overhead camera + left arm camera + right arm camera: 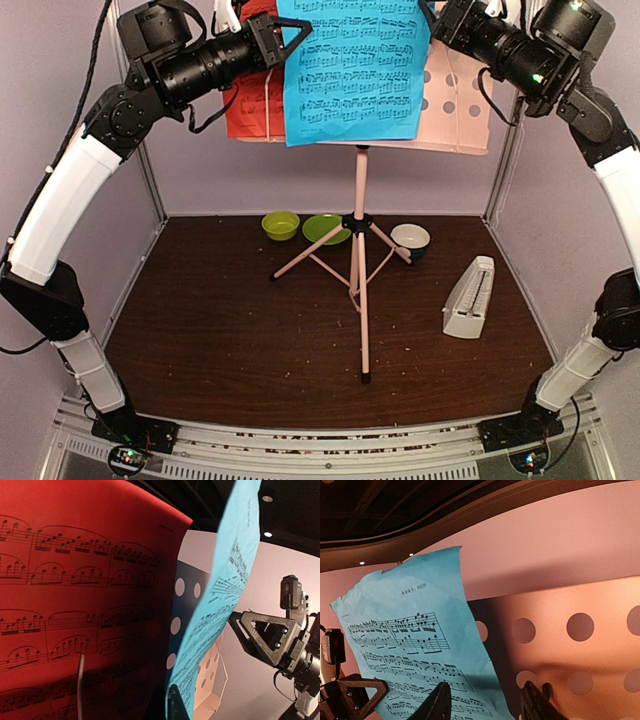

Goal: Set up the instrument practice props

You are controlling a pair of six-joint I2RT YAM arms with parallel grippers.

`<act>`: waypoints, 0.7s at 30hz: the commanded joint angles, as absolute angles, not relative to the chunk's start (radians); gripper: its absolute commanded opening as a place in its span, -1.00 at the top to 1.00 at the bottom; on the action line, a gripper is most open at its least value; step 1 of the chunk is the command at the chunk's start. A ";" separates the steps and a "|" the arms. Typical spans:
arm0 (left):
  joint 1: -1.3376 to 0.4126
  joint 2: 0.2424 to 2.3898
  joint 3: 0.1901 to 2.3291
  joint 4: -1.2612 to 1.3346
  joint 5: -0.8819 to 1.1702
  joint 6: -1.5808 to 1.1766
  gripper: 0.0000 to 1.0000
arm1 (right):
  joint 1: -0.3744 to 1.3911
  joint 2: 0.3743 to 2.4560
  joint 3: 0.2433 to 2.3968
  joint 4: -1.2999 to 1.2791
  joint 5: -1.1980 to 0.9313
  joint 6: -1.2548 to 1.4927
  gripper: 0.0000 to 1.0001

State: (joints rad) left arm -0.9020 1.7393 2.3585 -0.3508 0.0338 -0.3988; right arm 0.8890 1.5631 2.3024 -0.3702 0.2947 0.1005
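Crinkled cyan page (355, 70) — perforated pink stand (470, 125)

Left arm (60, 200), right arm (625, 190): white moulded link shells (95, 372), black cylindrical joint housings (205, 65), black external cables (93, 60). Gripper fingers (262, 635) black, triangular open-frame, two screws (284, 630) visible. Green lamps (127, 460) lit at bases (135, 435).

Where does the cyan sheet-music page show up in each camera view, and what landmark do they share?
Top external: cyan sheet-music page at top centre, covering the stand's middle.
Left wrist: the page nearly edge-on, a slanted strip right of centre.
Right wrist: the page fills the left half, print facing the camera.
Shared landmark: the pink perforated music stand.
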 commanded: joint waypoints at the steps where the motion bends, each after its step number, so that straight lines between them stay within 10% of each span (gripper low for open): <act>1: -0.896 1.728 2.358 -0.283 0.010 -0.390 1.00 | 0.887 1.550 2.325 -0.412 0.335 0.074 0.02; 21: -0.896 1.723 2.367 -0.307 -0.095 -0.444 1.00 | 0.866 1.443 2.143 -0.586 0.428 0.113 -0.14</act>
State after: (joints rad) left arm -0.9020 1.7393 2.3585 -0.3393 -0.0719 -0.4305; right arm 0.8783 1.4178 2.1563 -0.5549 0.4458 0.0853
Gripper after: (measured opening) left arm 0.009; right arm 0.567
